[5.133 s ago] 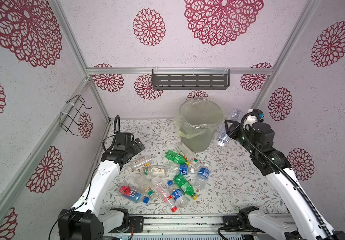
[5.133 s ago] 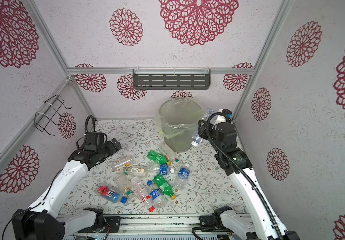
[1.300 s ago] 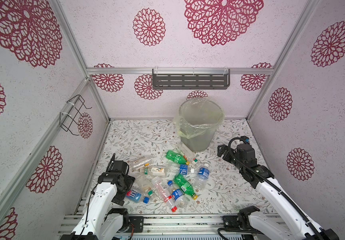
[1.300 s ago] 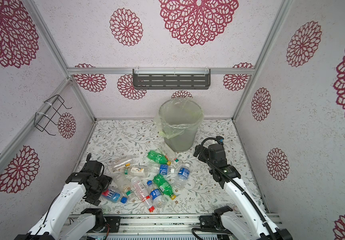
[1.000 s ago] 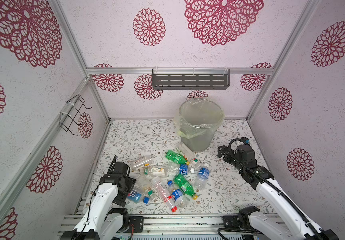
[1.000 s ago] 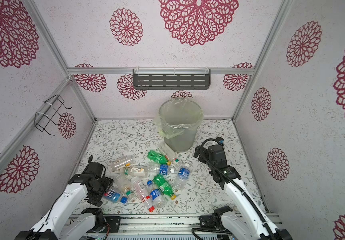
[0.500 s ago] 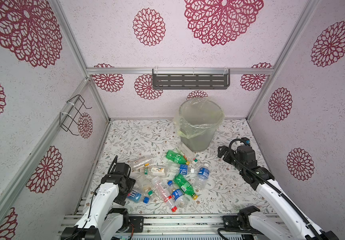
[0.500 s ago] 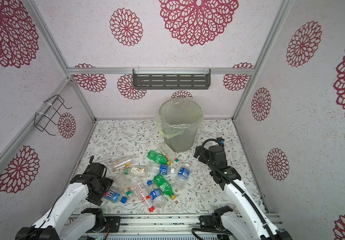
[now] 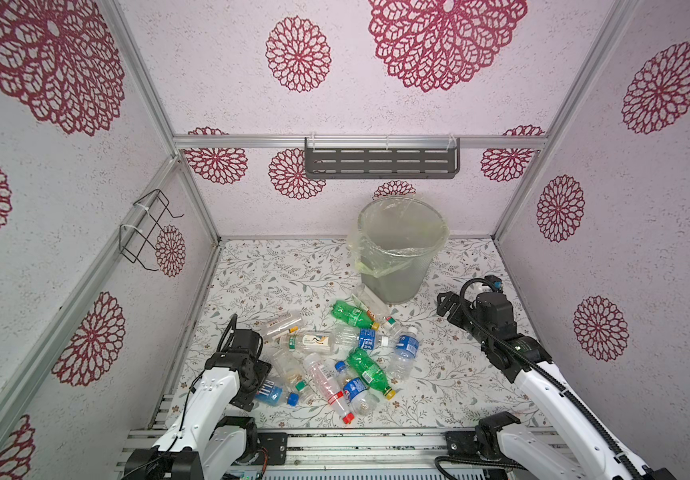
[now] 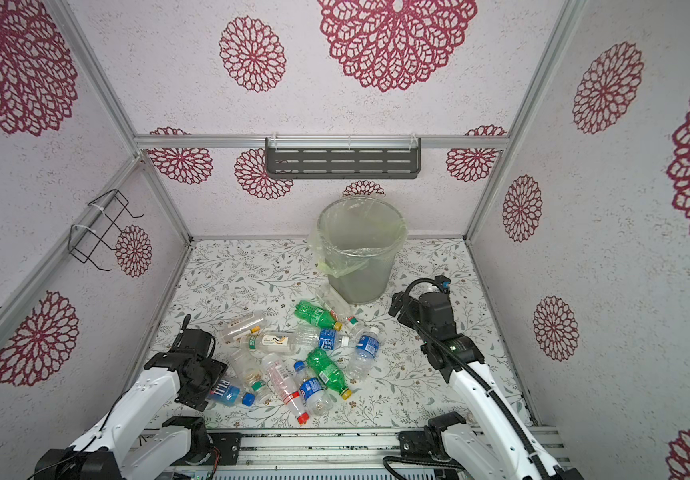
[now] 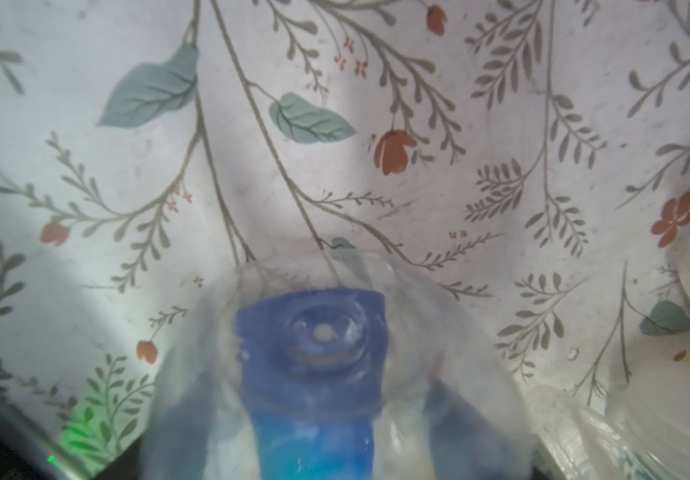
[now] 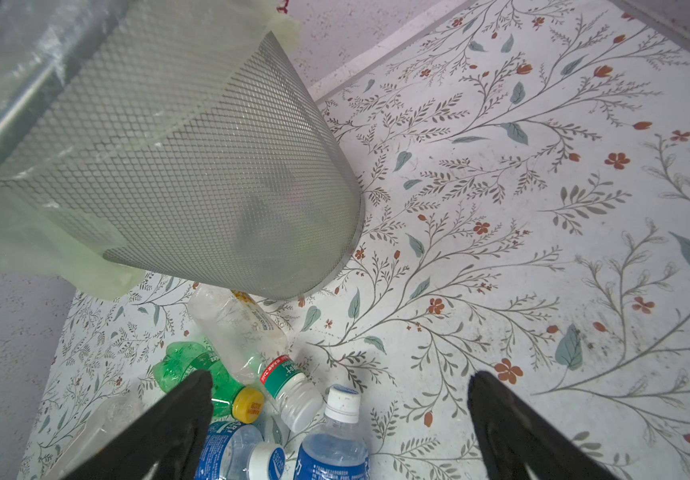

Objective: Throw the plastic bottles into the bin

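The left gripper [image 9: 259, 384] crouched low at lower left against a lying blue bottle [image 9: 274, 394]; its grip was unclear. The right gripper [image 12: 340, 376] hung splayed, empty, near the central bin [image 9: 397, 270].

Green plastic bottles [image 9: 366, 368] with yellow caps: 2
Clear plastic bottles [image 9: 326, 382], assorted labels and caps: 9 in view
Round grey wire-mesh bin [image 9: 397, 282] with yellowish bag liner: 1
Dark slotted metal wall shelf [image 9: 380, 164]: 1
Black wire wall rack [image 9: 142, 232]: 1
White robot arms [image 9: 210, 395]: 2
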